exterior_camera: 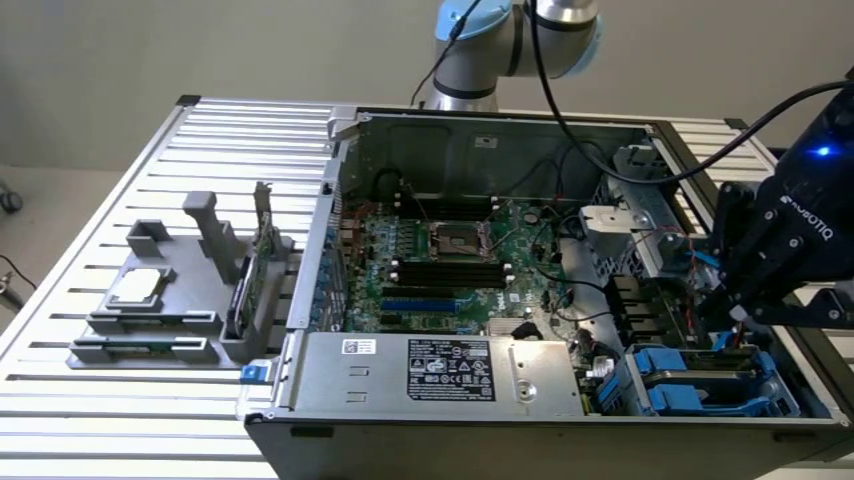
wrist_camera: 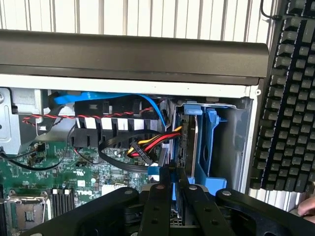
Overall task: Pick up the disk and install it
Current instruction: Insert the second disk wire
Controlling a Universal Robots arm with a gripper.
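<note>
We see a slatted metal bench (exterior_camera: pixel 80 290) carrying an open computer case (exterior_camera: pixel 534 290), with the arm (exterior_camera: pixel 514 40) reaching over it and the black end effector (exterior_camera: pixel 737 318) down at the blue drive bay (exterior_camera: pixel 701 380) in the case's corner on the exterior view's right. In the wrist view the end effector (wrist_camera: pixel 174 189) has its two fingers (wrist_camera: pixel 160 196) drawn close together, pinching a thin edge that we take to be the disk (wrist_camera: pixel 186 142), which stands on edge inside the blue carrier beside the yellow, red and black cables (wrist_camera: pixel 150 143). We judge the pickup done and the install well under way: the disk looks largely sunk into its bay, though we cannot tell whether it is fully seated, and the grip has not been let go. On the exterior view's left a grey holder (exterior_camera: pixel 174 300) carries a small square chip (exterior_camera: pixel 138 287) and an upright card (exterior_camera: pixel 263 245). A keyboard (wrist_camera: pixel 290 93) lies beside the case. The end effector's body reads "ROBOTIQ"; the white sticker (exterior_camera: pixel 454 368) on the power supply is too fine to read.
</note>
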